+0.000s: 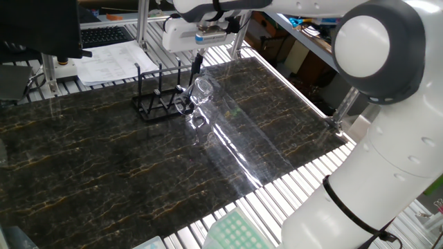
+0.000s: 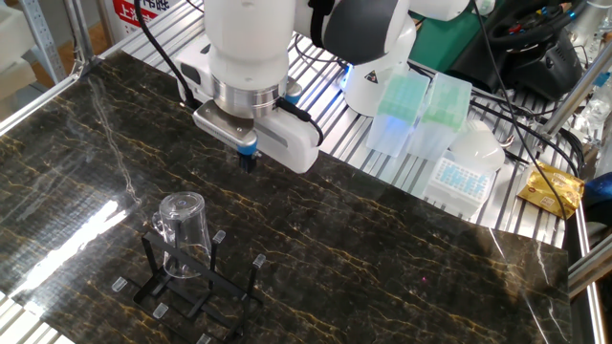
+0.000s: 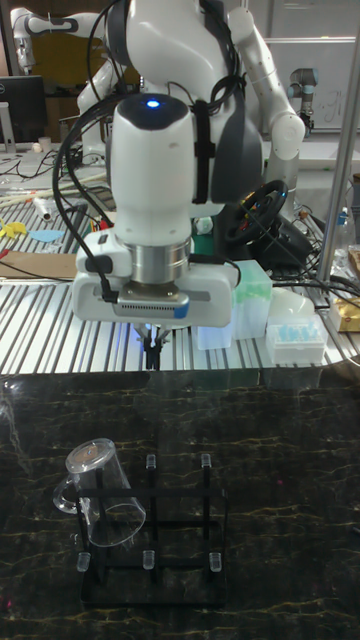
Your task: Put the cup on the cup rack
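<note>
Three camera feeds on my end, and none gives a clean read of everything. The cup [image 3: 98, 495] sits upside down and tilted over a corner peg of the cup rack [image 3: 150, 555], handle sticking out sideways, base up. Being clear glass, it nearly vanishes in one fixed view [image 1: 201, 91], where glare streaks on the dark marble tabletop [image 1: 104, 166] swallow its lower edge. In the other fixed view [image 2: 184, 234] the outline is easier to follow, though I can't tell exactly how far the peg reaches inside it.

The rack [image 2: 182, 282] is thin black wire, and against the dark top its base frame is hard to trace; mostly I catch the uprights and their pale tips.

The gripper [image 3: 153, 355] hangs above and behind the rack, well clear of the cup, holding nothing. Its fingers look pinched close together, just a narrow dark stub under the white body [image 2: 247, 159]. In one fixed view [image 1: 197, 63] it's too small to make out any gap. The arm's upper links are cut off at the frame edges.
</note>
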`<action>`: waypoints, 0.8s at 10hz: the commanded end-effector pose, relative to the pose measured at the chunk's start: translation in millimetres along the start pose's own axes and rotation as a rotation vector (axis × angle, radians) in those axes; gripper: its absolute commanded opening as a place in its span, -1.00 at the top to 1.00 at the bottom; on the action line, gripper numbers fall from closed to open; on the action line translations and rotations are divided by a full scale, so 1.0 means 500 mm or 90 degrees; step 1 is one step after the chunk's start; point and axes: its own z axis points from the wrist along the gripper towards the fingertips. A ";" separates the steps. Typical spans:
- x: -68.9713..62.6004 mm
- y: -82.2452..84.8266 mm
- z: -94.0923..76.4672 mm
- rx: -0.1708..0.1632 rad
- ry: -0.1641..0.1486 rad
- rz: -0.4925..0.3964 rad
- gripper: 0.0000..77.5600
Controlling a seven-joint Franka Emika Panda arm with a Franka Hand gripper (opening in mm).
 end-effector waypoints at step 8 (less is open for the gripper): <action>0.009 -0.006 -0.016 -0.019 0.019 -0.009 0.97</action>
